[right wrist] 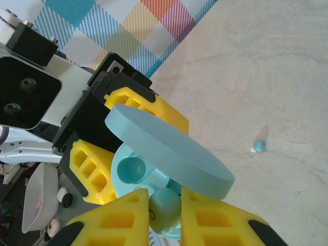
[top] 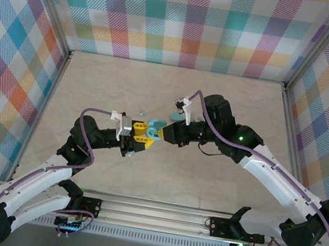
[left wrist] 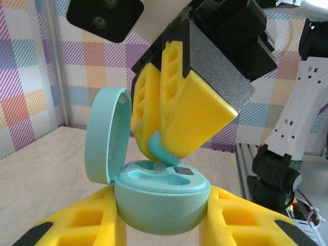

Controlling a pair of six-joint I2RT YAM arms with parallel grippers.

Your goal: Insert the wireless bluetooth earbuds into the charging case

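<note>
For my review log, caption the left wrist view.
Left gripper grips the open charging case; right gripper holds an earbud over it.

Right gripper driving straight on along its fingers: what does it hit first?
The open case held by the left gripper. The earbud pinched in the right gripper sits at a well, so it likely bottoms out there first.

The far strip of the table [top: 170,89] lies bare up to the plaid walls [top: 182,18], with plenty of room to pass. In the middle it is cramped. The left gripper [left wrist: 164,223] clamps the charging case [left wrist: 161,202], and its raised lid [left wrist: 105,136] walls off one side. The right gripper [right wrist: 165,210], pinching the held earbud [right wrist: 166,204], crowds the open wells from above. A loose earbud [right wrist: 260,147] lies on bare surface near them, apart from both.
</note>
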